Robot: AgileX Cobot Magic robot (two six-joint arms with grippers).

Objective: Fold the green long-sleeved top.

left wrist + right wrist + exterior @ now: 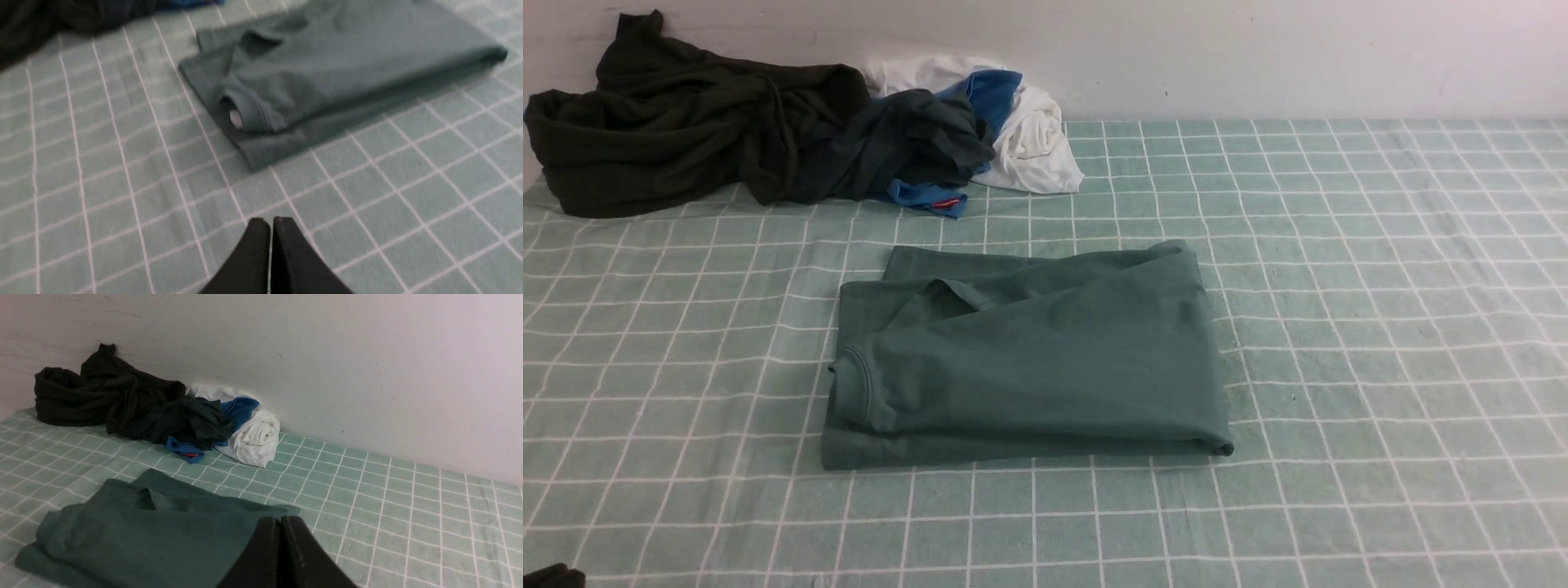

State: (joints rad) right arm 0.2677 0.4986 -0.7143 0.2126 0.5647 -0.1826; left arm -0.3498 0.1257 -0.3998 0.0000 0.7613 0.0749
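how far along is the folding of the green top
Done, it seems: the green top lies as a compact rectangle on the checked cloth, layers stacked, collar at its left edge. In hand: nothing; the left gripper and right gripper both have their jaws shut and empty, off the fabric. Left: at most tidying the uneven edges.

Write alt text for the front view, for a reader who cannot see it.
A green long-sleeved top lies folded into a neat rectangle in the middle of a green checked tablecloth, its ribbed neck at the left. A heap of dark, blue and white clothes sits at the back left against the wall; only a dark tip of the left gripper shows, at the bottom left corner.
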